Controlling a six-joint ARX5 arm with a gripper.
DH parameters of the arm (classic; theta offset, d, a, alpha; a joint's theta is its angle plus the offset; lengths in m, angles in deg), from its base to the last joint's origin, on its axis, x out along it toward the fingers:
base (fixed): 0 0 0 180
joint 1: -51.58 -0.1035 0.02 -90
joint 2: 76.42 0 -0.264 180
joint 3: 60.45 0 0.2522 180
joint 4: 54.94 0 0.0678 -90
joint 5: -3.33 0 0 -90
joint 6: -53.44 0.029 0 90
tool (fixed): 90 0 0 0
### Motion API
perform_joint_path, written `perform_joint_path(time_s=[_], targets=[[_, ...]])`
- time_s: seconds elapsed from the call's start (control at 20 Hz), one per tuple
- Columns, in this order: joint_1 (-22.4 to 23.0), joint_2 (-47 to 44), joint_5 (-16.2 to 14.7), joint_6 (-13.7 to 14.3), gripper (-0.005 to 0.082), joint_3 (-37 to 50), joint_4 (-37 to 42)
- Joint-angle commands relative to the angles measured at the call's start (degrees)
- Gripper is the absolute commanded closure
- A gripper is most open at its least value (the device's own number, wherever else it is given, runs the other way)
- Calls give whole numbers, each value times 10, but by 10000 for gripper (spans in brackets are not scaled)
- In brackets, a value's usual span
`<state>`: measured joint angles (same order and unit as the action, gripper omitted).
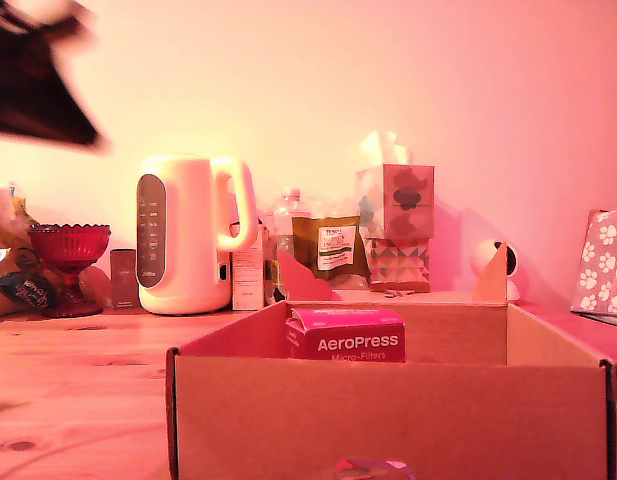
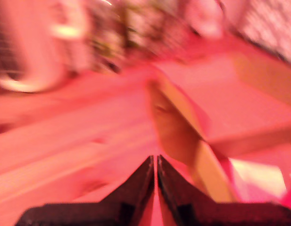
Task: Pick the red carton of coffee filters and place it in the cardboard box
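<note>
The red carton of coffee filters [image 1: 345,334] sat inside the cardboard box [image 1: 388,410], against the back wall toward the exterior view's left, its white "AeroPress Micro-Filters" lettering facing the camera. The box stood in the foreground on the wooden worktop [image 1: 78,380], with two pointed flaps rising from its far corners.

The gripper [image 2: 156,162] was empty in the wrist view, its two dark fingers [image 2: 136,188] drawn almost together with only a thin slit between them. That view was heavily motion-blurred; a wall of the cardboard box [image 2: 183,136] ran just beyond the fingertips. In the exterior view a dark blurred shape [image 1: 38,75] hung at the upper left corner, well apart from the box.

Behind the box, along the wall, stood a cream kettle [image 1: 188,235], a red glass bowl on a stem [image 1: 69,250] to its left in the exterior view, a brown pouch with a white label [image 1: 333,248], and stacked patterned tissue boxes [image 1: 396,225]. A paw-print tissue box [image 1: 603,265] stood at the exterior view's right edge.
</note>
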<state>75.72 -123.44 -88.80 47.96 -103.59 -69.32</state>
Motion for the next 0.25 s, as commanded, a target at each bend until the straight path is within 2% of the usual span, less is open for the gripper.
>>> perform_joint_path(time_s=[0.0, 0.2], targets=[[-18, 39, 1, -3, 789, 11, -19], [-37, 105, 1, -5, 788, 11, -65]])
